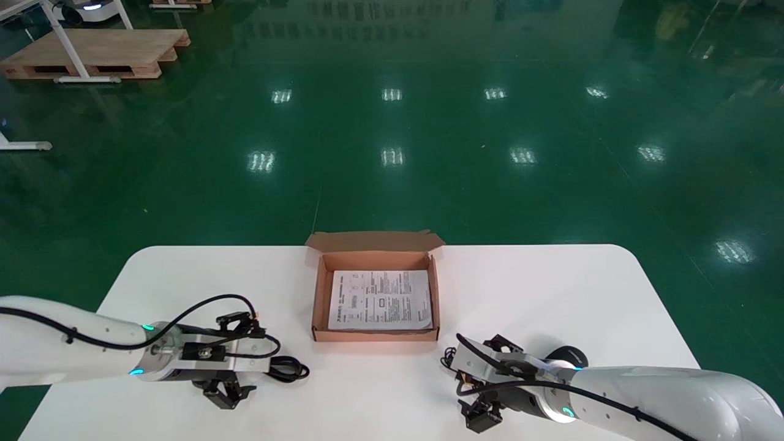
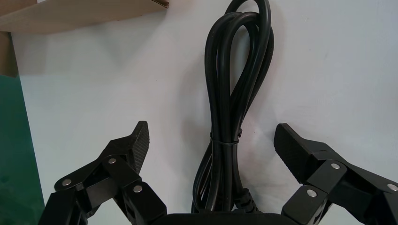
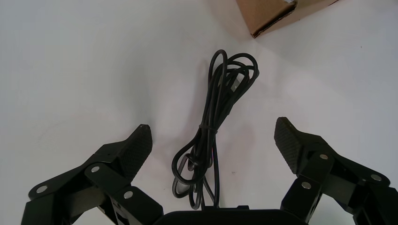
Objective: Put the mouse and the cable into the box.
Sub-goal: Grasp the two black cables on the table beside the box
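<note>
The open cardboard box (image 1: 375, 334) sits at the table's middle with a printed sheet inside. A thick black cable bundle (image 1: 289, 369) (image 2: 230, 108), tied with a band, lies left of the box. My left gripper (image 1: 245, 356) (image 2: 212, 137) is open, its fingers on either side of the bundle and not touching it. A thinner black cord bundle (image 1: 451, 359) (image 3: 212, 123) lies right of the box between the open fingers of my right gripper (image 1: 464, 380) (image 3: 212, 133). The black mouse (image 1: 567, 356) sits behind the right wrist, partly hidden.
The white table (image 1: 551, 288) has rounded far corners, with green floor beyond. The box's back flap (image 1: 373, 240) stands open toward the far edge. A box corner (image 3: 272, 16) shows ahead of the right gripper, and the box wall (image 2: 70, 14) ahead of the left.
</note>
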